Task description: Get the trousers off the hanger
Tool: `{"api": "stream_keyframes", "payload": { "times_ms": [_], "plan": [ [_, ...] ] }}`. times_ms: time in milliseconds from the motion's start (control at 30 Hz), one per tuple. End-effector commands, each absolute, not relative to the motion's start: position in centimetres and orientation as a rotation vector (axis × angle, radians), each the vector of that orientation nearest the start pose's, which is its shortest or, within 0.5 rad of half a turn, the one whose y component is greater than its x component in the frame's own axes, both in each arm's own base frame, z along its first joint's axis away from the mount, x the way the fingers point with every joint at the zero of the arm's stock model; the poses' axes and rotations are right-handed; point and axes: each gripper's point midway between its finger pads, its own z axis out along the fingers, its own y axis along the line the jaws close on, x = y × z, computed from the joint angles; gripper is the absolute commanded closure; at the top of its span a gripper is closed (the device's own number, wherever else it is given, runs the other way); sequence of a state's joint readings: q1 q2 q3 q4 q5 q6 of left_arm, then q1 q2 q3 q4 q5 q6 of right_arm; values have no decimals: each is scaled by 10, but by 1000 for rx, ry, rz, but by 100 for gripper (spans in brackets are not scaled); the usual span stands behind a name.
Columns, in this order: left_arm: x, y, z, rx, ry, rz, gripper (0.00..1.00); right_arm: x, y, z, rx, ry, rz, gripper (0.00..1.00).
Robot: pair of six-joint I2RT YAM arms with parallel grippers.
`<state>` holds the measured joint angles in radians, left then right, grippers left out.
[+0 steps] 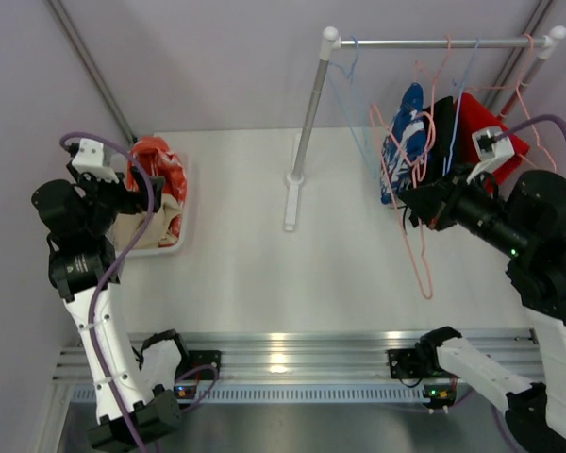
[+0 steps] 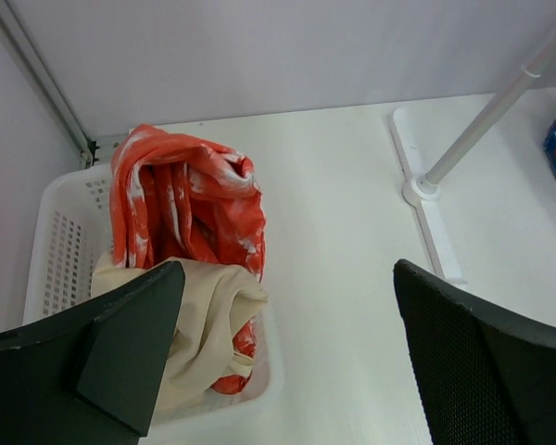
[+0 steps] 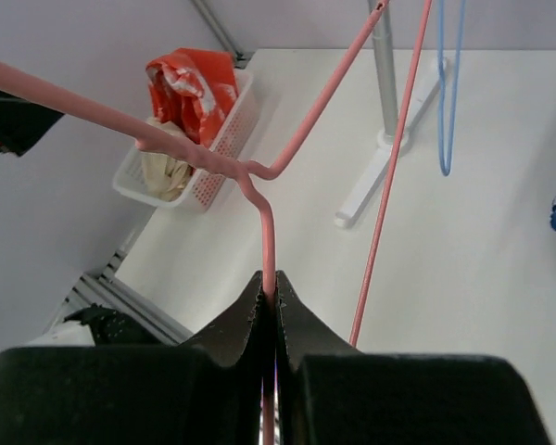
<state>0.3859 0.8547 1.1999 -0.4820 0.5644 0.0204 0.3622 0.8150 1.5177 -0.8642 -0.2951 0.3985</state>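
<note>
We saw right gripper [image 3: 269, 289] jaws clamped together on wire of pink hanger [image 3: 267, 232]. Left gripper [image 2: 287, 278] jaws stood wide apart, holding nothing, above white basket [image 2: 51, 232]. Beige trousers [image 2: 208, 315] and orange-red trousers [image 2: 185, 195] lay inside basket, below these jaws. Farther, blue trousers [image 1: 403, 142], black trousers [image 1: 443, 132], red trousers [image 1: 474, 121] hung under rail [image 1: 434, 42], just beside right gripper.

The right hand [image 3: 269, 284] pinches a pink hanger [image 3: 268, 236] wire.
</note>
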Motion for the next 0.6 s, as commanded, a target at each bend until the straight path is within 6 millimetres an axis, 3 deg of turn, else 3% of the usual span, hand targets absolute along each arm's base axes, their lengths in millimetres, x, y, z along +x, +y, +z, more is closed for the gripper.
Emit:
{"api": "stream_keyframes", "payload": {
  "times_ms": [0,233,267,300,367,433,467,500,567],
  "plan": [
    [277,-2,414,188,1626,-239,1,218,129,425,-158,1886,677,100],
    [265,-8,432,210,1592,-226,1,301,104,443,-107,1879,577,100],
    [264,-9,431,211,1590,-226,1,317,112,439,-139,1894,614,100],
    [263,-9,432,213,1588,-225,1,322,118,452,-172,1860,646,100],
    [262,-10,431,216,1590,-231,1,334,131,457,-227,1857,732,100],
    [261,-11,430,217,1593,-233,1,365,143,456,-252,1871,786,100],
    [260,-11,430,217,1592,-230,1,375,146,447,-253,1892,805,100],
    [260,-11,430,219,1592,-229,1,380,148,457,-264,1866,800,100],
    [257,-12,431,221,1584,-222,1,401,152,448,-250,1884,810,100]
  ]
}}
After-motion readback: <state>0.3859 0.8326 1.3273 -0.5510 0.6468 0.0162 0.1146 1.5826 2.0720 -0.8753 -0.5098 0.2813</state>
